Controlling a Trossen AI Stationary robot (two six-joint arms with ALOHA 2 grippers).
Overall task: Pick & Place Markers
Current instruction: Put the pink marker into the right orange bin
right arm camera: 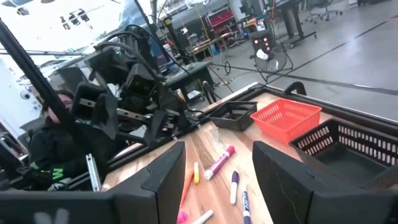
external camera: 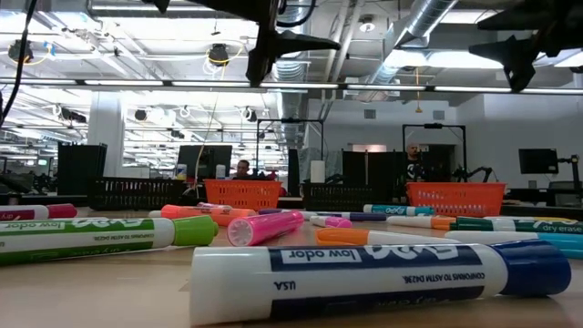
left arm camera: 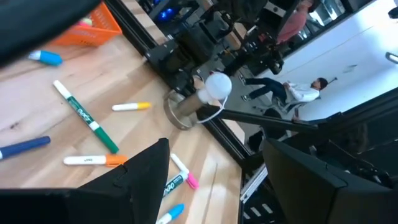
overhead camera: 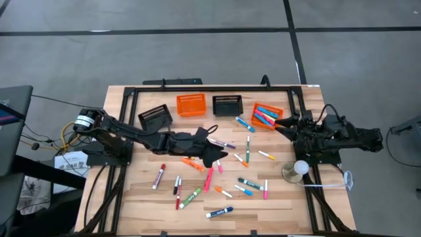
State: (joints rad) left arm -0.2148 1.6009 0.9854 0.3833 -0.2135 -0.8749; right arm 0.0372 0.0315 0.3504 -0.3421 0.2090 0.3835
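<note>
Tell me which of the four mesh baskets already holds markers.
The orange basket at the right end of the row, beside the right arm. Blue and pink markers lie inside it; the other orange basket and both black baskets look empty.

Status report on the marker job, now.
Left pincer open over mid-table, empty. Right pincer open above the orange basket with markers inside. Most markers lie loose on the table. Nothing blocking.
</note>
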